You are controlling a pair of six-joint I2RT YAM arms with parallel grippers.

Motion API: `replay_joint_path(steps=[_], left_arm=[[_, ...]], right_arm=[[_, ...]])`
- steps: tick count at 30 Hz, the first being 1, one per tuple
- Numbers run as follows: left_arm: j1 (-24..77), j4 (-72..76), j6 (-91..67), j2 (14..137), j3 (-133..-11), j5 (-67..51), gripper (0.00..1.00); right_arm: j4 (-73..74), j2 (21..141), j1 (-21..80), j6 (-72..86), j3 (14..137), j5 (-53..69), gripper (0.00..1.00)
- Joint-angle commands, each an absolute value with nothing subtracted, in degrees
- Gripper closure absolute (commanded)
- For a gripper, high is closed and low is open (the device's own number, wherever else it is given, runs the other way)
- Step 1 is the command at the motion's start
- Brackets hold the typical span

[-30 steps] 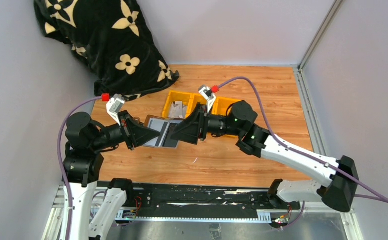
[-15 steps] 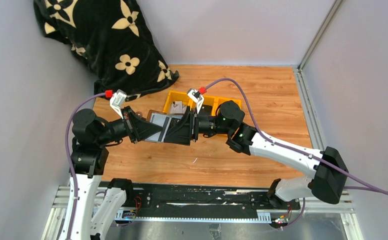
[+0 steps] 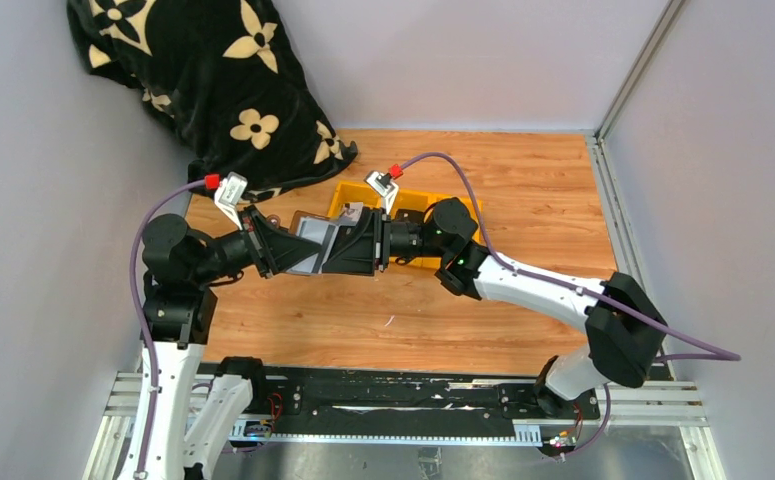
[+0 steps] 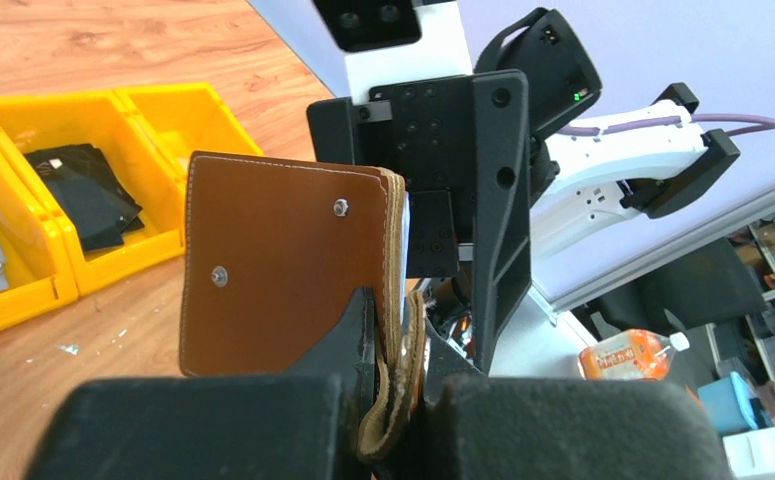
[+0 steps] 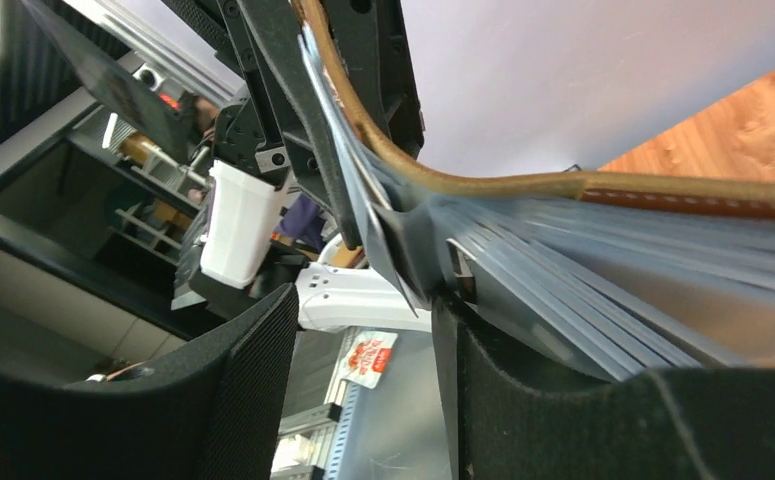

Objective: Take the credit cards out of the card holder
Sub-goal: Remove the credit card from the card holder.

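Quick rundown for u. Top cam: the card holder (image 3: 312, 232) is up off the bench (image 3: 443, 310), held in the air btw the two arms and just beside the yellow bins (image 3: 418, 205), grey inner face up. Your left end effector (image 3: 301, 254) comes in from the left and the right end effector (image 3: 351, 254) from the right, tips nearly meeting at the holder. From up there u can't tell who's gripping what. A black blanket (image 3: 213, 80) w/ cream flowers is piled in the far left corner.

Left wrist cam sorts it out. The left end effector is clamped on the holder's lower edge. The brown leather outer face is toward the cam, w/ white stitching and two metal snap studs (image 4: 340, 207). The right end effector sits right behind it. This view also shows black stuff (image 4: 88, 195) in one bin compartment, which the top cam barely gives u.

Right wrist cam is super close and blurry. The leather edge curves across the top, and the grey layered pockets fan out under it against one finger (image 5: 613, 420). Fingers are apart here, w/ a clear gap btw them.

Writing: a bottle (image 4: 628, 352) w/ an orange label in the left wrist view and a red & white packet (image 5: 368, 357) in the right wrist view, both too small to read.
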State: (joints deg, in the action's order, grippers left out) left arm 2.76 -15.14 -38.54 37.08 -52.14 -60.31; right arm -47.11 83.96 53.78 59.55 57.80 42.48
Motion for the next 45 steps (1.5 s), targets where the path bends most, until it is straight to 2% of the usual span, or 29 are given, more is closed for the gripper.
replay_joint_path(steps=[1, 5, 12, 21, 25, 29, 32, 35, 39, 45], left_arm=[[4.22, -12.49, -42.71, 34.8, -52.76, -68.92, 1.0], [4.22, -12.98, -43.13, 34.66, -52.82, -69.71, 1.0], [4.22, -13.58, -43.36, 34.52, -53.11, -69.97, 1.0], [4.22, -14.65, -44.73, 33.24, -52.2, -71.79, 0.96], [4.22, -16.42, -44.28, 33.13, -52.13, -72.35, 0.92], [4.22, -17.73, -43.69, 33.46, -51.84, -72.48, 0.88], [4.22, -18.95, -43.56, 33.89, -51.94, -72.62, 0.75], [4.22, -19.86, -43.47, 34.26, -51.9, -72.99, 0.7], [4.22, -20.62, -43.02, 34.37, -52.11, -73.1, 0.73], [4.24, -20.7, -43.2, 34.43, -52.87, -73.11, 0.85]], right_arm=[[-59.85, 88.56, 54.28, 67.49, 58.15, 42.37, 0.46], [-66.08, 88.77, 54.32, 70.03, 56.53, 42.01, 0.49], [-66.27, 86.95, 54.49, 68.78, 54.66, 41.02, 0.51], [-67.3, 88.96, 54.5, 69.34, 57.4, 39.99, 0.65], [-68.42, 89.61, 54.5, 70.31, 58.21, 39.62, 0.73], [-70.96, 89.41, 54.49, 71.37, 57.28, 39.98, 0.88], [-71.71, 88.23, 54.45, 71.22, 55.36, 40.11, 0.98], [-72.11, 87.0, 54.41, 70.8, 53.12, 39.78, 1.0], [-72.49, 85.71, 54.4, 70.64, 51.13, 39.64, 1.0], [-73.29, 84.54, 54.41, 70.64, 48.76, 39.39, 1.0]])
